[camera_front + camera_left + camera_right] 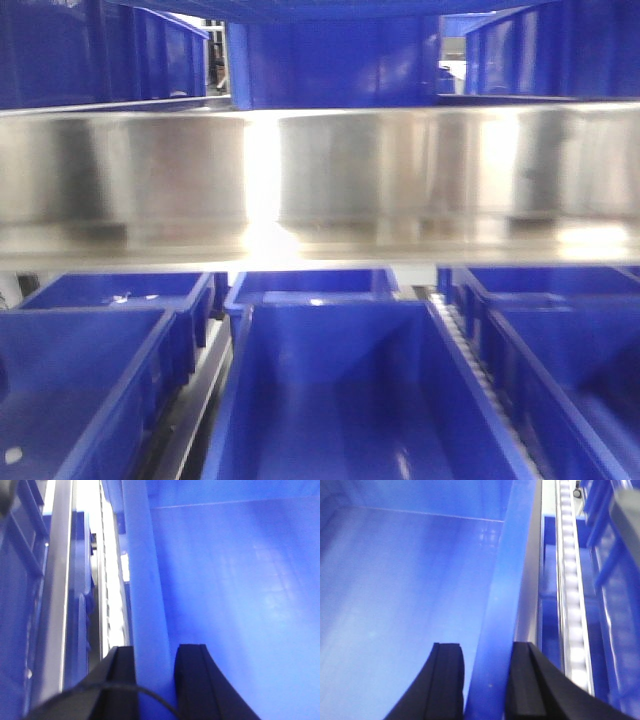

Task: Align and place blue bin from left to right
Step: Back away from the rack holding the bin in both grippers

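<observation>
Two black fingers of the left pincer [155,652] are seen closest to the left wrist lens, at 6 o'clock. They are set astride the left wall of a large blue bin [142,580] of bright plastic, one finger inside it and one outside. The wall fills the gap between them, so the pincer is clamped narrowly onto the rim.

The right pincer [484,650] is seen the same way at 6 o'clock of the right wrist view. It is closed onto the opposite wall of the blue bin [512,570], one finger on each face. The bin's pale, bare floor is shown at 9 o'clock there.

In the front view the blue bin [340,400] is found at 6 o'clock, on the lower level of a rack, with its long axis running away from the camera. A white roller track [470,350] is laid just beside its right wall, toward 4 o'clock, and is seen again at 2 o'clock of the right wrist view [570,580].

A neighbouring blue plastic bin [80,400] is placed at 8 o'clock and another neighbouring bin [570,380] at 4 o'clock. A smaller blue bin [310,285] is set directly behind the held one.

A broad brushed-metal shelf beam [320,180] is stretched across the middle from 9 to 3 o'clock. More blue upper bins [330,60] are lined up above it at 12 o'clock.
</observation>
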